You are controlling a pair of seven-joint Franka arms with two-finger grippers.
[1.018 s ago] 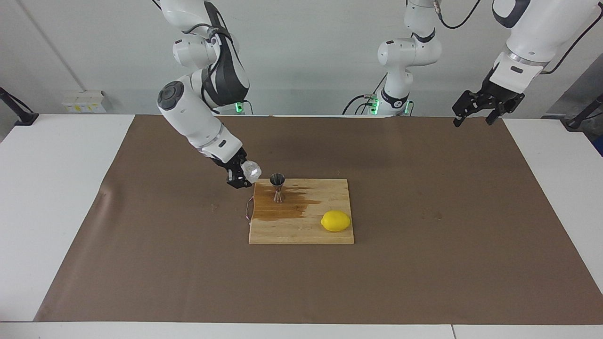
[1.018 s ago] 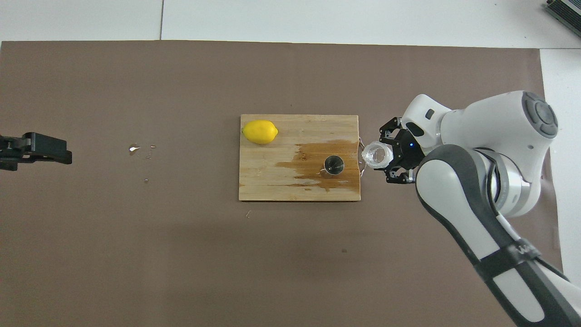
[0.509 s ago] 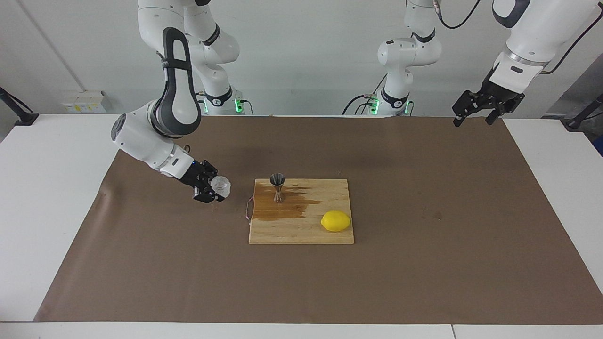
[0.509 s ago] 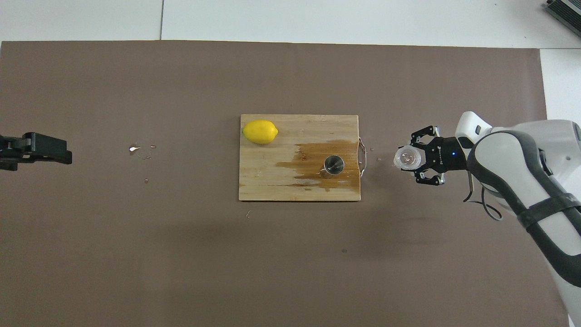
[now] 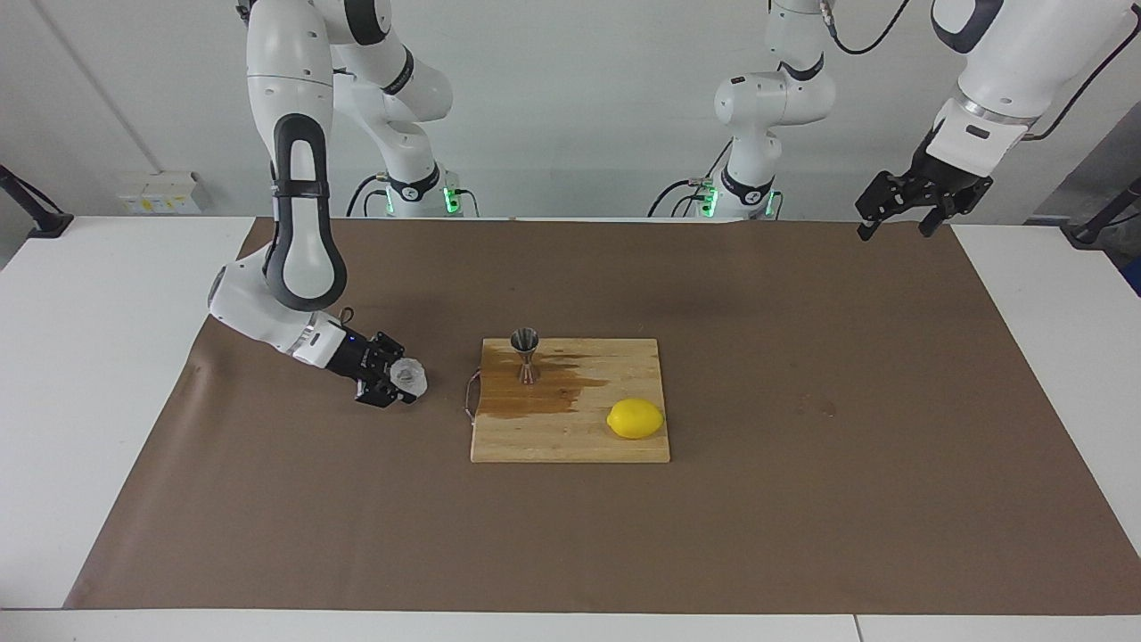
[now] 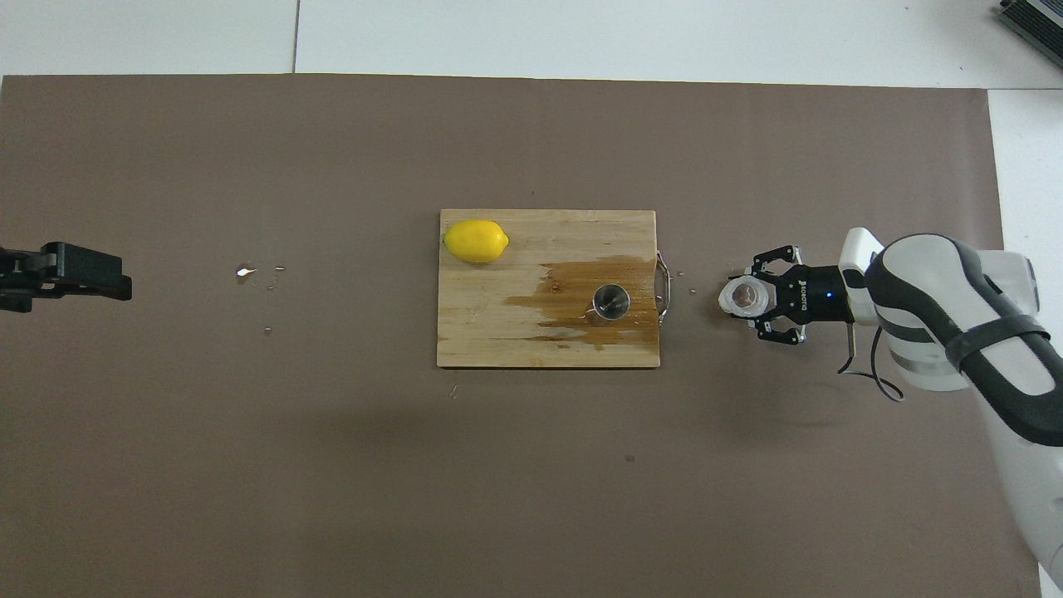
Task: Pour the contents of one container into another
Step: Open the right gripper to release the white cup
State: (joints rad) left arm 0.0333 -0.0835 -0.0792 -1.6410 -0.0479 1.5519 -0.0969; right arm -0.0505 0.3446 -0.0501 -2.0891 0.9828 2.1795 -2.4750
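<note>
On the brown mat beside the cutting board [image 5: 624,441], in the facing view, your right hand [image 5: 403,383] is sitting low with the glass cup [image 5: 411,376] inside it. The cup is looking upright and at or just above the mat. You cannot tell whether the hand is clamping the cup or letting it go. The steel jigger [image 5: 525,354] is standing on the board, apart from this hand toward the left arm's end of the counter, in a dark wet stain [image 5: 544,397]. A lemon [image 5: 635,418] is lying farther along the board from the hand. Your left hand [image 5: 896,225] is waiting, raised over the mat's edge at its own end, with its jaws apart and nothing in them.

From overhead, the cup is showing its open mouth upward with a brownish tint inside. The jigger is in line with the right hand across the board's metal handle [image 6: 663,286]. A few droplets [image 6: 685,282] are lying on the mat between the hand and the board.

By the look of it, you are parking the cup after the pour rather than pouring. How much is in the jigger is not visible. Your next move calls for a settled base under the cup, then a full release. After that, back the hand straight out toward its own arm, so that it is not tipping the cup.
</note>
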